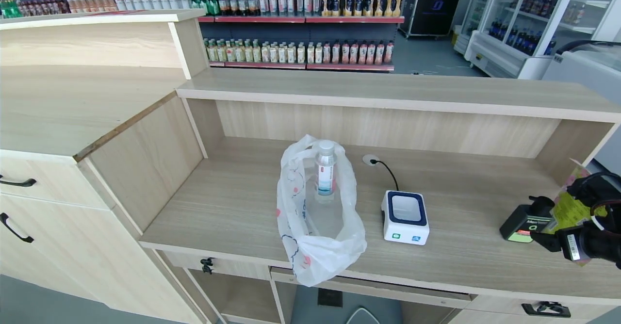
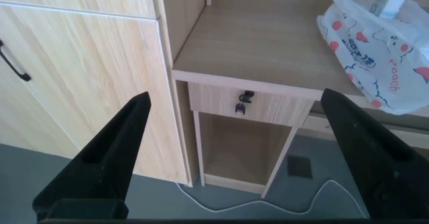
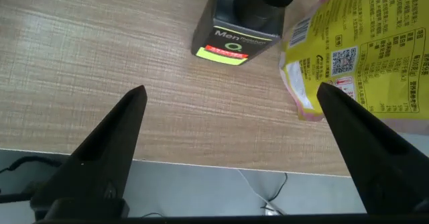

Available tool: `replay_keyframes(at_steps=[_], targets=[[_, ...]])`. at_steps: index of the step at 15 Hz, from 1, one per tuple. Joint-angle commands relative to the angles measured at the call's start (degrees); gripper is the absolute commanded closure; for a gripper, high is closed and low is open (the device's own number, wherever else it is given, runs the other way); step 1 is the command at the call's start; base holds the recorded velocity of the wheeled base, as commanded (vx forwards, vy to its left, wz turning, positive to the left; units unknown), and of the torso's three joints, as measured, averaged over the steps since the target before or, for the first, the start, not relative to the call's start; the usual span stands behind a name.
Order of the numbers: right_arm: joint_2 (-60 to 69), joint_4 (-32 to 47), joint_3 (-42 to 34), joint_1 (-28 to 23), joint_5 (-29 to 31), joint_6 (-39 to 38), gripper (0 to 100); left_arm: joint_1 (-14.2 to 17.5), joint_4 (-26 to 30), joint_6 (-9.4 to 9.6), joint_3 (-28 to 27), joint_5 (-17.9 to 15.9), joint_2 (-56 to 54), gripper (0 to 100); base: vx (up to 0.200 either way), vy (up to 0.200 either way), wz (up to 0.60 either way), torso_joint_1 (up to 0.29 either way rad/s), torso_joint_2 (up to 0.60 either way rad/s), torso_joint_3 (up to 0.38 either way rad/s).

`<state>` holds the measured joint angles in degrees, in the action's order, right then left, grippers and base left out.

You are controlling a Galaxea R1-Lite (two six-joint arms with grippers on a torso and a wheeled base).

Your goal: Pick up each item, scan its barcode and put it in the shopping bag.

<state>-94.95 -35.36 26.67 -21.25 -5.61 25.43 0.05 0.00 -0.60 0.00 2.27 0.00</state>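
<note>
One item bagged, two left to scan.
We see the water bottle [image 1: 325,176] standing inside the shopping bag [image 1: 315,236] on the desk [image 1: 475,188], beside the scanner [image 1: 405,217]. The dark bottle [image 1: 526,223] and yellow packet [image 1: 572,207] sit at the desk's right end, near our right hand [image 3: 231,96], spread wide and empty. Our left hand [image 2: 236,96], equally wide and empty, hangs off the desk's left front.

Clear water btl [image 1: 325,176] upright in open white bag [image 1: 290,202], scanner [image 1: 405,217] just beside, black btl [image 1: 524,223] & yellow pouch [image 1: 571,210] far right

The bag [image 1: 310,251] is white (red-blue prints), pouch [image 3: 362,56] yellow.
</note>
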Motion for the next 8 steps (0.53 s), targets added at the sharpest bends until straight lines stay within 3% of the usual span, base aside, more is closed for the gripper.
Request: replay_keyframes(at_steps=[1, 8], targets=[[-4.45, -2.08, -0.04, -1.52, -0.02, 0.06, 0, 0.04, 0.0, -0.02, 0.0, 0.02, 0.0, 0, 0.0, 0.0, 0.0, 0.0, 0.0, 0.0], [-13.15, -11.31, 0.92, -1.69, -0.63, -0.12, 0, 0.04, 0.0, -0.02, 0.0, 0.02, 0.0, 0, 0.0, 0.0, 0.0, 0.0, 0.0, 0.0]])
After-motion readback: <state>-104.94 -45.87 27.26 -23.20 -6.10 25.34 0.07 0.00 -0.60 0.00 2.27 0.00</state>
